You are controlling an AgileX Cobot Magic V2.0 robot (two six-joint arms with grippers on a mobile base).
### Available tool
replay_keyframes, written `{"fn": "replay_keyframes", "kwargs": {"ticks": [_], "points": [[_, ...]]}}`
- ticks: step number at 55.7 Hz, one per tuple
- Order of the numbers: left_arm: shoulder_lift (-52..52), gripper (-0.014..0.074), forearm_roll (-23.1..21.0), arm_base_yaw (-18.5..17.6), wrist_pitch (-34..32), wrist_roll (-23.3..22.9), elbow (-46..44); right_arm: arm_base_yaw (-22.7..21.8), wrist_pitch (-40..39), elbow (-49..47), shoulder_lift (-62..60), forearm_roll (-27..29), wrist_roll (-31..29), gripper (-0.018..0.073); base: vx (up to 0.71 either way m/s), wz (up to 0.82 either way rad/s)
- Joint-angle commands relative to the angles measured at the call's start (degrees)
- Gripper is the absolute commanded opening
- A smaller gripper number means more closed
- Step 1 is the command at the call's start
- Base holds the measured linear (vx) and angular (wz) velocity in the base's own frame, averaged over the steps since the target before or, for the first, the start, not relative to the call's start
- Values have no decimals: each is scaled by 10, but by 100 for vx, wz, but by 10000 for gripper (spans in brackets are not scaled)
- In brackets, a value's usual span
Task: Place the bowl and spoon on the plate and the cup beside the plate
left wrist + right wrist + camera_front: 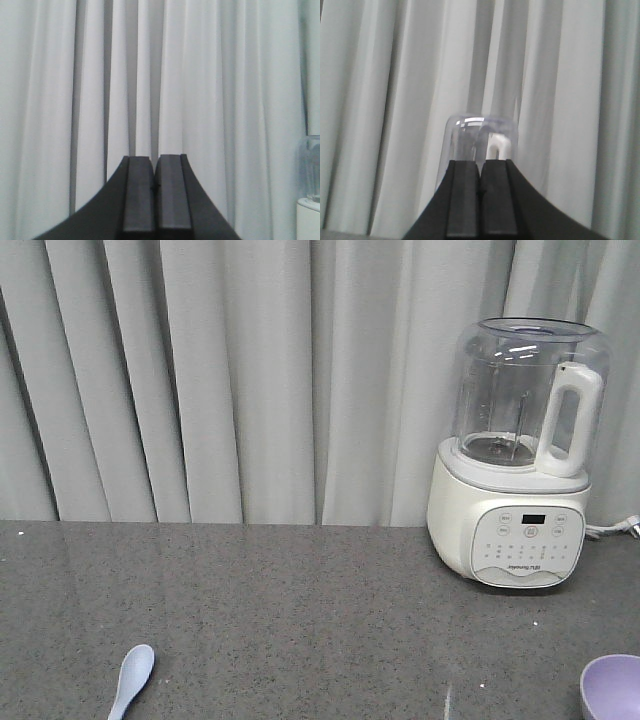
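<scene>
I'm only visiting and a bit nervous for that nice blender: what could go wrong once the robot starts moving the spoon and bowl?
The bowl sits at the right edge of the front view, in front of the blender; a wide reach by the right arm might knock the blender. The spoon lies flat on the counter, so the jaws, shut on both arms now, may slip off it or push it away.

A white blender [517, 490] near the far right edge of the grey countertop [300, 620] carries the only lettering in view. A small brand line at the foot of its control panel [528, 546] appears to read "Joyoung". The button captions and the dark display [533, 519] are too small to read.
</scene>
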Motion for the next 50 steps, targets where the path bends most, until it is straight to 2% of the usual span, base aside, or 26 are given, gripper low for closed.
{"fn": "replay_keyframes", "kwargs": {"ticks": [1, 8, 14, 22, 27, 28, 31, 41, 45, 50], "points": [[98, -3, -3, 0, 20, 24, -90, -2, -23, -97, 85, -2, -36, -8, 0, 0], [250, -3, -3, 0, 24, 27, -165, -2, -28, -180, 205, -1, -34, -8, 0, 0], [348, -3, -3, 0, 16, 27, -180, -2, -26, -194, 265, 7, -25, -8, 0, 0], [417, 8, -4, 0, -14, 27, -180, -2, 5, -194, 310, 21, -19, -2, 0, 0], [430, 48, -8, -2, -24, 26, -180, -2, 13, -194, 323, 26, -19, 29, 0, 0], [430, 136, -8, -7, -33, 26, -180, -2, 17, -194, 323, 23, -21, 126, 0, 0], [430, 197, -8, -7, -43, 26, -180, -2, 17, -194, 323, 23, -24, 201, 0, 0], [430, 463, -8, -7, -44, 26, -180, -2, 17, -194, 323, 26, -24, 566, 0, 0], [430, 549, -10, -7, -38, 13, -180, -2, 17, -194, 323, 26, -24, 665, 0, 0], [430, 595, -7, -15, -22, -4, -180, -2, 15, -194, 323, 26, -24, 730, 0, 0]]}}
